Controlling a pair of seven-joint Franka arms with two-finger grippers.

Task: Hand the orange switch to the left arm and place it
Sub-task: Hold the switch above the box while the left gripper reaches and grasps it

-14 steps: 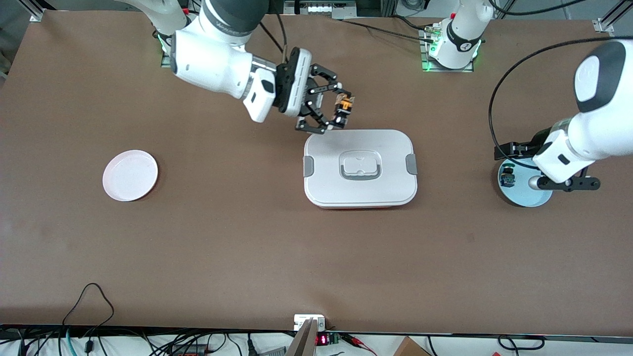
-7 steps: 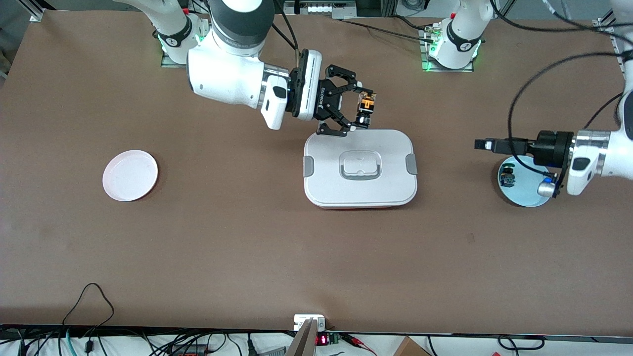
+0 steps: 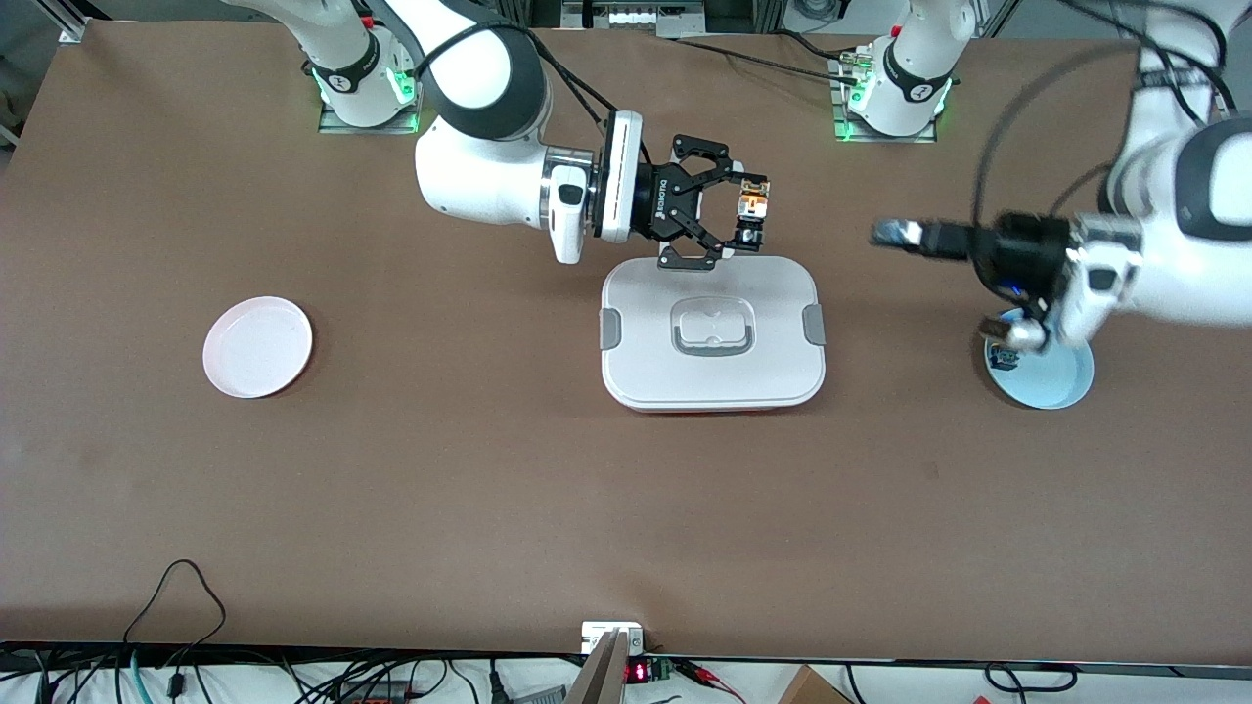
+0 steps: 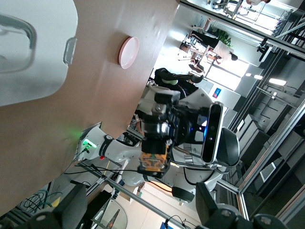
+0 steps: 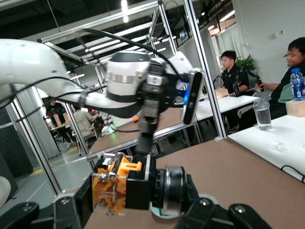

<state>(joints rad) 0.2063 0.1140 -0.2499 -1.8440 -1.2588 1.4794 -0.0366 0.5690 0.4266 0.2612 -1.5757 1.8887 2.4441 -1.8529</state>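
My right gripper [image 3: 751, 211] is shut on the orange switch [image 3: 751, 205], a tiny black part with an orange section. It hangs over the table just off the rim of the white box [image 3: 712, 332], on the robot bases' side. The right wrist view shows the switch [image 5: 116, 190] clamped between the pads. My left gripper [image 3: 895, 235] is open and empty in the air between the box and a blue plate [image 3: 1056, 381], pointing at the switch. In the left wrist view the held switch [image 4: 153, 161] sits ahead of the spread fingers [image 4: 71, 206], apart from them.
A small black part with blue and green [image 3: 1000, 354] lies on the blue plate at the left arm's end. A pink plate [image 3: 257, 347] sits toward the right arm's end. Cables and a small device [image 3: 613, 638] line the table's near edge.
My right gripper carried the switch toward the left arm's end, alongside the box's rim. My left arm lifted off the blue plate and swung its open gripper toward the switch.
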